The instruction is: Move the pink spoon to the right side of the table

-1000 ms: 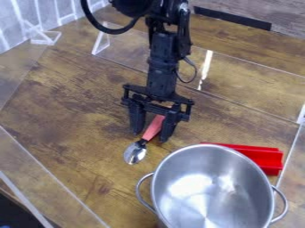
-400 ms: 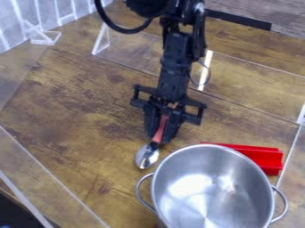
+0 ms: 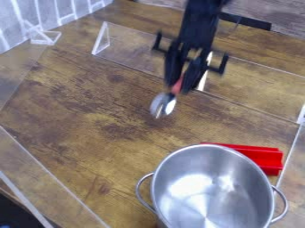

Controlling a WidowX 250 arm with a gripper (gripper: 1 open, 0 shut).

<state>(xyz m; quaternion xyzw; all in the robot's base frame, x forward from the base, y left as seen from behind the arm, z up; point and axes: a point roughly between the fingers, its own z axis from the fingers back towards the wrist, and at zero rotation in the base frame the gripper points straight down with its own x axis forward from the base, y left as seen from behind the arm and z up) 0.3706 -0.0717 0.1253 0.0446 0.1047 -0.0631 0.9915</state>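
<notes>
Though blurry, pink spoon (image 3: 163,105) in claw (image 3: 177,83).

Far left: upright white ribbed panel (image 3: 60,12)
Left and far edges: clear panels (image 3: 110,114)
Far right: dark wooden plank surface (image 3: 272,12)
Light: pale sheen across the left side

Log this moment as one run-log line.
gripper: closed on pink spoon | spoon: raised, bowl hanging down | pot: on table | placement: not yet done
</notes>
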